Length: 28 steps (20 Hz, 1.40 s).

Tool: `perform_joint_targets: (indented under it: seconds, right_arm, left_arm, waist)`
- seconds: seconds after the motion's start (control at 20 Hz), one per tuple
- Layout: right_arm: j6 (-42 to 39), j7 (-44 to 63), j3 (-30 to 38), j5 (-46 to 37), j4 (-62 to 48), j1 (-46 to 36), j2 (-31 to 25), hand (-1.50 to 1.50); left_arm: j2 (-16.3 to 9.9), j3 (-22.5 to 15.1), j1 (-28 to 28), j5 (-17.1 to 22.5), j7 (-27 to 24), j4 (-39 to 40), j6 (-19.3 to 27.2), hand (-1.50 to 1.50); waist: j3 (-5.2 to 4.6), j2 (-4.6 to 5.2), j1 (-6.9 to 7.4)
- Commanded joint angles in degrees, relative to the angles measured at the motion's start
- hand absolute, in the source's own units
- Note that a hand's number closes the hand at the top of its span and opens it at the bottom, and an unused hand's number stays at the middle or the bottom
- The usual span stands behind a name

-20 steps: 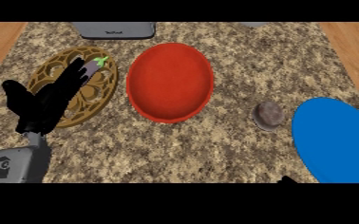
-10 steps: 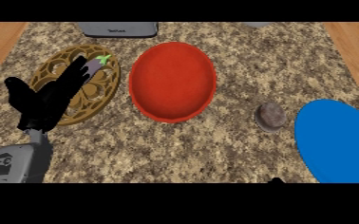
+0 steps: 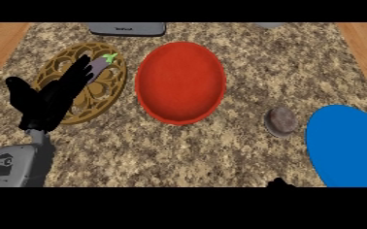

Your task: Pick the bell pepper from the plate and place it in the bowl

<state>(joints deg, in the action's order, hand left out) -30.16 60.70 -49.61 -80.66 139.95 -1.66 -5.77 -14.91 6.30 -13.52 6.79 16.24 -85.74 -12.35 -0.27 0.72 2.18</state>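
**Operator:** Head view puts the red bowl [image 3: 180, 82] near the middle of the speckled counter [image 3: 215, 150]; I'm using it as my landmark; left of it lies the brown openwork plate [image 3: 108, 89], just beside the bowl's rim.

**Second:** Where is the vegetable?

**Operator:** On that plate, at the upper part nearest the bowl; I see a small purple-grey piece with a green tip [image 3: 102, 63]; it looks more like an eggplant than a bell pepper; most of it is hidden.

**Second:** And the hands?

**Operator:** My left hand [image 3: 50, 99] lies over the plate, left of the bowl; fingers straight and slightly spread, tips reaching the vegetable, thumb out to the side; nothing is pinched; whether the tips touch it I cannot tell. My right hand [image 3: 281, 183] shows only as a dark tip at the lower edge, below and right of the bowl; its fingers I cannot tell.

**Second:** Anything else?

**Operator:** Right of the bowl, a small grey-brown round object [image 3: 280, 121]; beyond that a blue plate [image 3: 337, 145]; above the bowl, a grey device [image 3: 127, 28] at the counter's far edge.
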Motion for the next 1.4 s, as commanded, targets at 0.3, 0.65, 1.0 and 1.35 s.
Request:
perform_joint_targets:
  seconds: [0.3,0.65,1.0,1.35]
  right_arm:
    - [7.7,6.9,5.5,5.6,-7.4,-9.1,5.4,1.5]
    - [11.0,5.4,9.9,5.8,-11.1,-9.9,5.4,1.5]
    - [18.1,4.1,25.4,15.7,-31.2,-26.2,5.7,1.5]
    - [26.6,-4.6,36.7,27.5,-56.7,-40.8,5.8,1.5]
  left_arm:
    - [0.8,-1.5,-2.3,-0.5,0.8,-0.5,0.0,0.0]
    - [1.8,-2.8,-2.9,-1.4,1.0,-0.3,0.4,0.0]
    - [2.4,-2.6,-3.6,-1.2,0.0,1.2,0.4,0.0]
    - [1.8,-2.4,-4.5,-1.3,0.8,1.4,0.2,0.0]
  waist:
    - [-0.01,0.65,1.81]
    - [0.0,1.32,3.31]
    - [0.15,1.22,3.75]
    - [0.26,1.34,4.13]
